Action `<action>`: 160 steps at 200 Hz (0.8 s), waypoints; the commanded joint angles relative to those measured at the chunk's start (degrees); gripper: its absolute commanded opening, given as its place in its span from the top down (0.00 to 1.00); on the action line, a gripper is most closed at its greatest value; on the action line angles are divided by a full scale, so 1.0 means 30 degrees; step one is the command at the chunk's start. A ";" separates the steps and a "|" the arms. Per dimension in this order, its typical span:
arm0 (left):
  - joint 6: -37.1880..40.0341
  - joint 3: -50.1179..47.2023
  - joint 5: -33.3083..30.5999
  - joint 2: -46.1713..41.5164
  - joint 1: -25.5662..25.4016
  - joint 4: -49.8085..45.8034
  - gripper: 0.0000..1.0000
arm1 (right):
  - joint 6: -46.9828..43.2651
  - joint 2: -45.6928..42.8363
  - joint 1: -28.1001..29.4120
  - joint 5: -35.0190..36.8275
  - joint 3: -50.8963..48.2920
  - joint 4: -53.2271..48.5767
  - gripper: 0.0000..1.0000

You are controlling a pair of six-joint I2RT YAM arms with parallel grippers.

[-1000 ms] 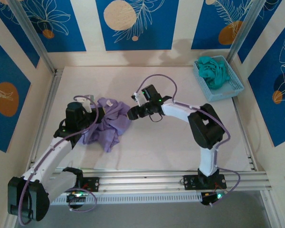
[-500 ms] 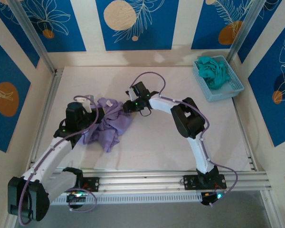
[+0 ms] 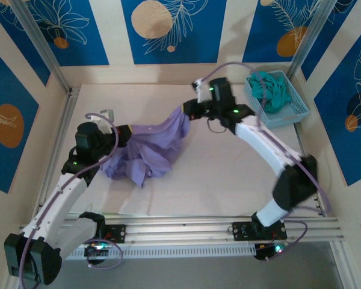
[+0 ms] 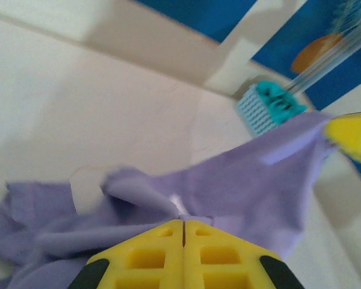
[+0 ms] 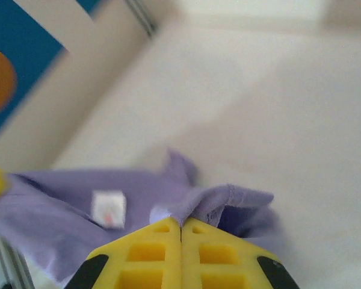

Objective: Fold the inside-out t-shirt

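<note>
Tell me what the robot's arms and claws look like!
The left arm and right arm are white with chunky black joints, green lights and loopy purple cables. The left claw and right claw are yellow, with square holes and black corners.

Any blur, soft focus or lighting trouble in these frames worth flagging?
Top external: right arm motion-blurred, evenly lit, the light purple fabric t-shirt crisp. Left wrist: blurred throughout, the light blue plastic basket smeared. Right wrist: soft focus, the small white label unreadable.
</note>
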 commanded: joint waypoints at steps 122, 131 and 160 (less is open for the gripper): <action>0.6902 0.7712 -1.2235 0.6862 -0.1428 -0.2624 0.75 | -0.0740 -0.3199 -0.0252 0.0115 0.2304 -0.2677 1.00; 0.7703 0.8851 -1.3743 0.8418 -0.1348 -0.4080 0.62 | 0.0026 -0.2369 0.0000 -0.0437 0.1994 -0.2123 1.00; 0.7238 0.8442 -1.3195 0.8305 -0.2069 -0.7215 0.35 | 0.0937 -0.0339 0.1088 -0.0718 0.1405 -0.1597 1.00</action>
